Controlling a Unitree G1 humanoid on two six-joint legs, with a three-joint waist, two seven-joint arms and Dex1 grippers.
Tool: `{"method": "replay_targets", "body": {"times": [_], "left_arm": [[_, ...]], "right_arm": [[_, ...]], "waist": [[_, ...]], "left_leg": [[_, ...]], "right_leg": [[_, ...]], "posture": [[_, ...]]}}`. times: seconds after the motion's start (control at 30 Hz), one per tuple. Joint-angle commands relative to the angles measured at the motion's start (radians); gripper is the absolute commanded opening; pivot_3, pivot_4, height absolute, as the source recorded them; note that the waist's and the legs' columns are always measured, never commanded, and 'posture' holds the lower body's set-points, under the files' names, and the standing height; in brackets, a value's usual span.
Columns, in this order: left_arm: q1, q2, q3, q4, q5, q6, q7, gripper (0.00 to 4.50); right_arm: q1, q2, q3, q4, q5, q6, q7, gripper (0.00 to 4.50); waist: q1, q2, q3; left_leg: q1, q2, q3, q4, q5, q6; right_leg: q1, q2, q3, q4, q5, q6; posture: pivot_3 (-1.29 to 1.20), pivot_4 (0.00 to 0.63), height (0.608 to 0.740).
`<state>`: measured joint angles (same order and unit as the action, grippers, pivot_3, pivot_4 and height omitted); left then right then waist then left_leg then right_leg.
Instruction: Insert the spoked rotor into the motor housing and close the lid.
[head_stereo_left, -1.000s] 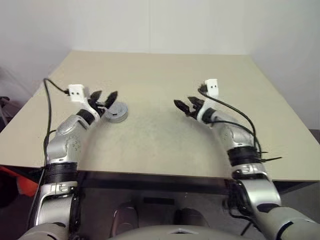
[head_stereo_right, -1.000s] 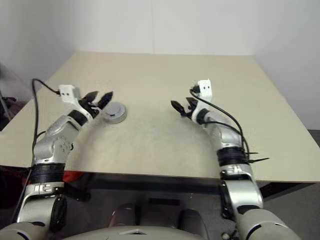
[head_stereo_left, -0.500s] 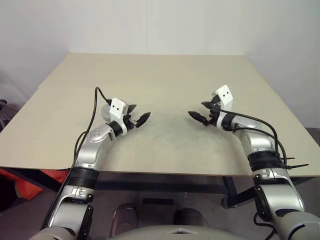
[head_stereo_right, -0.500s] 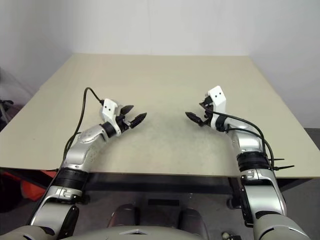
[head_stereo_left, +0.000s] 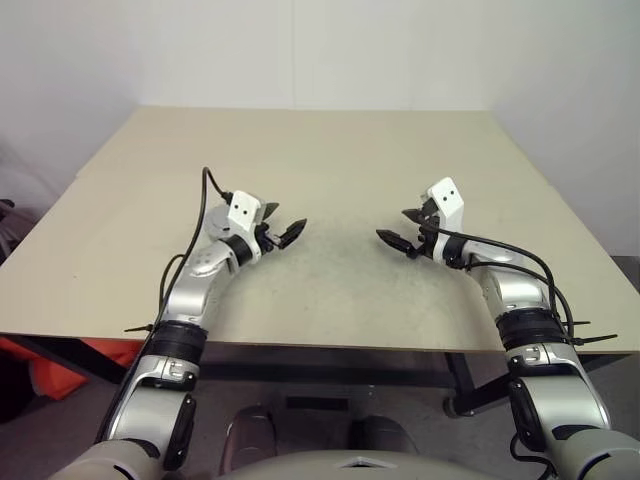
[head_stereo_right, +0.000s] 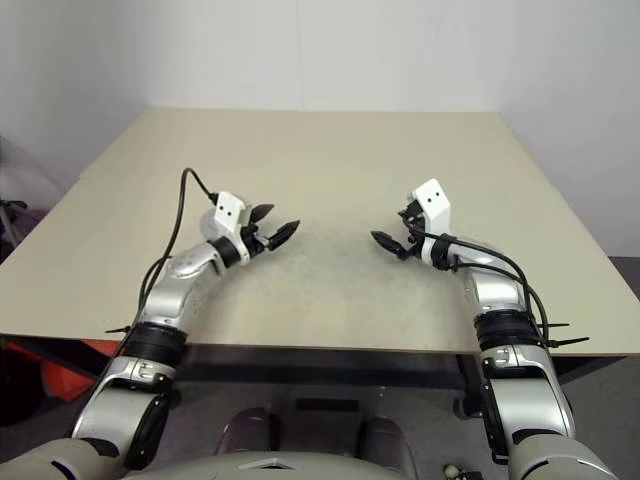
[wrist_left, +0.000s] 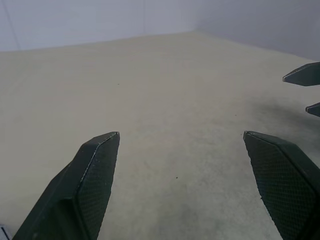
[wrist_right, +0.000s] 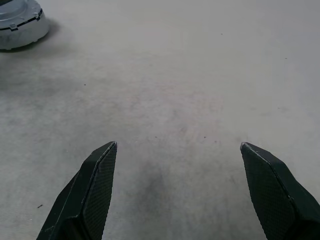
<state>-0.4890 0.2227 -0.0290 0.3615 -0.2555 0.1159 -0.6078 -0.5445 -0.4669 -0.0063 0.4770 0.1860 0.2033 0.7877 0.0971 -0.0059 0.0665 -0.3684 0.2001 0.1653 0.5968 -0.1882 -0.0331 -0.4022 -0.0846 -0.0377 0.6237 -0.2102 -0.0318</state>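
Motor assembly (wrist_right: 17, 22), a capped silver-grey disc, rests on the beige table (head_stereo_left: 330, 150) far beyond the right gripper (head_stereo_left: 408, 229) fingertips; the left gripper (head_stereo_left: 282, 228) gapes empty too. Judged risk: either arm's sweep nudges it away.

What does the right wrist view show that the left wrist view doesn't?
Right wrist view: a round grey metal part lying on the table.
Left wrist view: the tips of the right gripper reaching in from the side, ahead of the left gripper.
Shared: the bare beige tabletop, with that arm's own gripper open and empty over it.
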Motion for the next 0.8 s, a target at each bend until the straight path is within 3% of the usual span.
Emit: {"method": "replay_targets", "body": {"times": [0.03, 0.8], "left_arm": [[-0.022, -0.009, 0.005, -0.010, 0.006, -0.028, -0.006, 4.21], [-0.017, -0.035, 0.008, -0.005, 0.036, -0.055, 0.008, 4.21]], "right_arm": [[-0.034, -0.010, -0.021, -0.035, 0.003, -0.027, -0.004, 4.44], [-0.075, 0.003, -0.015, 0.027, -0.030, -0.069, -0.043, 4.44]], "waist": [[0.000, 0.000, 0.000], [0.000, 0.000, 0.000]], "left_leg": [[0.000, 0.000, 0.000, 0.000, 0.000, 0.000], [0.000, 0.000, 0.000, 0.000, -0.001, 0.002]], "right_leg": [[0.000, 0.000, 0.000, 0.000, 0.000, 0.000], [0.000, 0.000, 0.000, -0.001, 0.000, 0.000]], "posture": [[0.00, 0.000, 0.740], [0.00, 0.000, 0.740]]}}
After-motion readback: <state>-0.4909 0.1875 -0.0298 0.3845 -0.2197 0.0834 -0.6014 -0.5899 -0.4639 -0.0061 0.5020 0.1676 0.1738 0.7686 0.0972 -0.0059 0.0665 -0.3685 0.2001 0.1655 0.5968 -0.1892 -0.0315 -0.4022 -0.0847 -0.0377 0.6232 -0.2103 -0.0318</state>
